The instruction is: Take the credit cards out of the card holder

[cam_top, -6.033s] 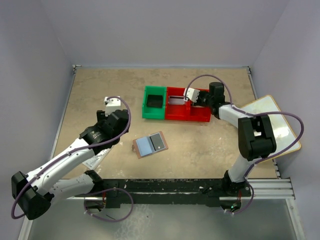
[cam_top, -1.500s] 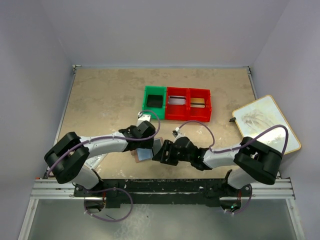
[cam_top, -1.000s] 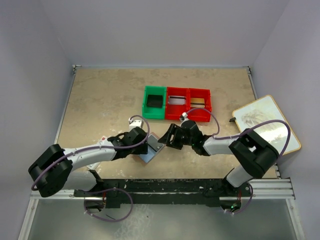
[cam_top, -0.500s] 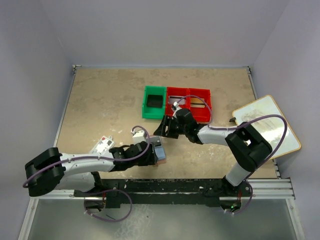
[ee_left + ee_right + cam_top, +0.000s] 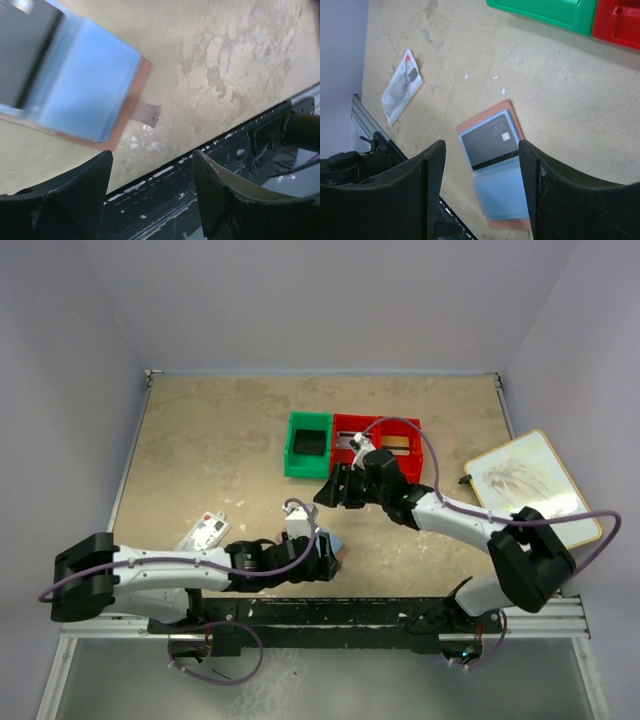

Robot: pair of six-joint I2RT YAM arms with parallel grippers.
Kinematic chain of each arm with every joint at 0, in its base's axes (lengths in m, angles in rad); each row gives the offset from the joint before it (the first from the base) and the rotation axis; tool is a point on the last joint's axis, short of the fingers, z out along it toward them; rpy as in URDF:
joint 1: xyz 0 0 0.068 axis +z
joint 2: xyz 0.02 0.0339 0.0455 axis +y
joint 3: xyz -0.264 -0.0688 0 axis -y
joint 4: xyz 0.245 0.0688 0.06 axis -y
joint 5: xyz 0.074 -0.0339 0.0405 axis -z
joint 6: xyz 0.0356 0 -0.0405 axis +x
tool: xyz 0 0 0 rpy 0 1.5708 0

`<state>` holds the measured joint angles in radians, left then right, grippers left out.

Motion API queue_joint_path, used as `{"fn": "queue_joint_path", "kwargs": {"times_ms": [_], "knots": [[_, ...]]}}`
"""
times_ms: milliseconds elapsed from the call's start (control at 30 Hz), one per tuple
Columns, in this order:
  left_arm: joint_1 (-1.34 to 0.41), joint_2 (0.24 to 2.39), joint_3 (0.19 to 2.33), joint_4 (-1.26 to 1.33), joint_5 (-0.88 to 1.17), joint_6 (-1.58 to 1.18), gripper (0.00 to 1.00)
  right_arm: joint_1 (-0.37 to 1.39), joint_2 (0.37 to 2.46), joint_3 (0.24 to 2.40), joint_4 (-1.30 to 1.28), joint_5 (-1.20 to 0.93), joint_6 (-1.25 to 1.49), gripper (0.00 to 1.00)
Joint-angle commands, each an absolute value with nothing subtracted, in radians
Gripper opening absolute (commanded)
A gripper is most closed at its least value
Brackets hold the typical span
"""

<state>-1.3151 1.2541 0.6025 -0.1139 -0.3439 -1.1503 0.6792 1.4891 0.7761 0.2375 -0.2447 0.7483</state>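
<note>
Top: card holder [image 5: 337,556] lying at table's near edge, left gripper [image 5: 318,560] partly hiding it, right gripper [image 5: 335,488] hovering apart | Left wrist: jaws standing wide, gripping nothing; holder lying open beyond fingertips | Right wrist: jaws gaping, empty; dark card [image 5: 489,140] sitting in holder

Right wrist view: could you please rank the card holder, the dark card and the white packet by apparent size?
1. card holder, clearly largest.
2-3. dark card and white packet look alike; I would not rank them.
</note>
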Motion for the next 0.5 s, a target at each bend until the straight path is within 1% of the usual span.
{"fn": "queue_joint_path", "kwargs": {"times_ms": [0, 67, 100, 167, 267, 400, 467], "knots": [[-1.314, 1.084, 0.659, -0.365, -0.586, -1.117, 0.62, 0.675, 1.405, 0.71, 0.312, -0.209, 0.812, 0.62], [-1.293, 1.006, 0.643, -0.433, -0.659, -1.12, 0.62, 0.683, 1.388, 0.639, 0.415, -0.242, 0.889, 0.6], [-1.256, 0.977, 0.634, -0.448, -0.659, -1.108, 0.62, 0.695, 1.377, 0.6, 0.472, -0.243, 0.926, 0.58], [-1.131, 0.956, 0.618, -0.444, -0.57, -1.046, 0.61, 0.735, 1.365, 0.54, 0.578, -0.212, 0.995, 0.57], [-1.009, 0.982, 0.628, -0.437, -0.511, -0.99, 0.59, 0.816, 1.385, 0.532, 0.585, -0.129, 1.077, 0.55], [-0.961, 1.063, 0.683, -0.388, -0.486, -0.912, 0.59, 0.908, 1.433, 0.52, 0.639, -0.047, 1.175, 0.49], [-0.923, 1.122, 0.731, -0.413, -0.469, -0.865, 0.55, 0.937, 1.459, 0.495, 0.694, -0.029, 1.228, 0.46]]}}
